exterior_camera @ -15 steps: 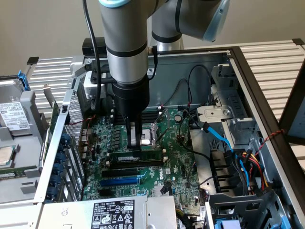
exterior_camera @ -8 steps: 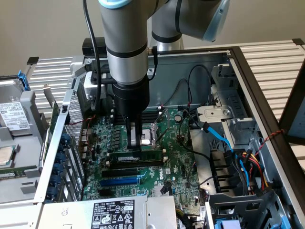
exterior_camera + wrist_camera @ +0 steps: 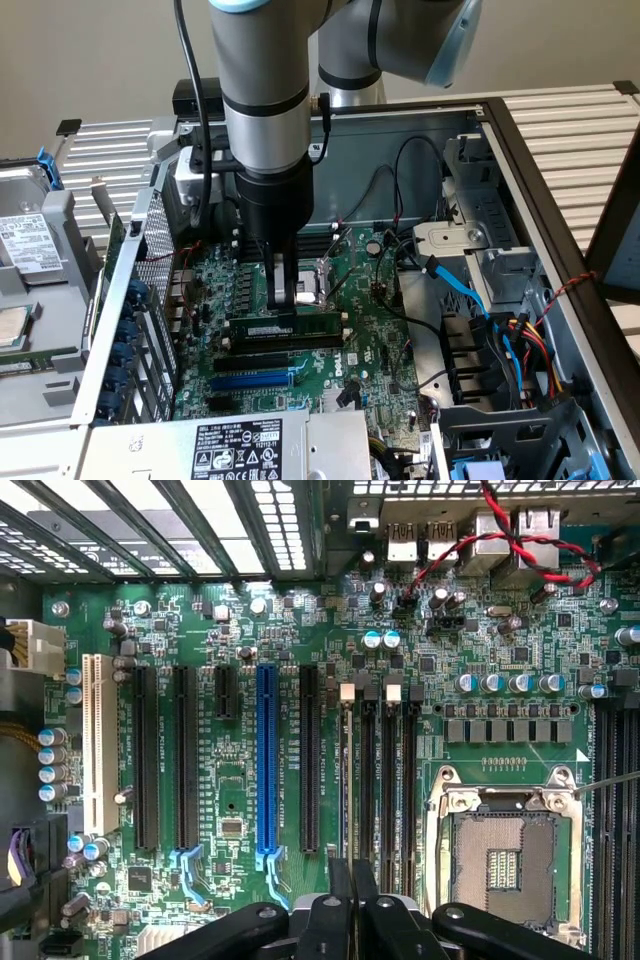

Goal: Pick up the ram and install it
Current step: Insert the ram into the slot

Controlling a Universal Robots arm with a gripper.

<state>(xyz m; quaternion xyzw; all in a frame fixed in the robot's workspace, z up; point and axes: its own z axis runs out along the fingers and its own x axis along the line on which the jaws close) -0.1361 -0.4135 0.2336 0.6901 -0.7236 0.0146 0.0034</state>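
The ram is a long dark-green stick with a white label. It stands on edge on the motherboard, in line with the black memory slots beside the CPU socket. My gripper comes straight down onto its upper edge, about midway along its length, and is shut on it. In the wrist view the black fingers meet over the ram, seen edge-on as a thin strip. Empty black memory slots run alongside it.
A blue expansion slot and black slots lie nearer the power supply. The open CPU socket is close by. Loose blue and black cables and a drive cage crowd the exterior view's right. Case walls enclose the board.
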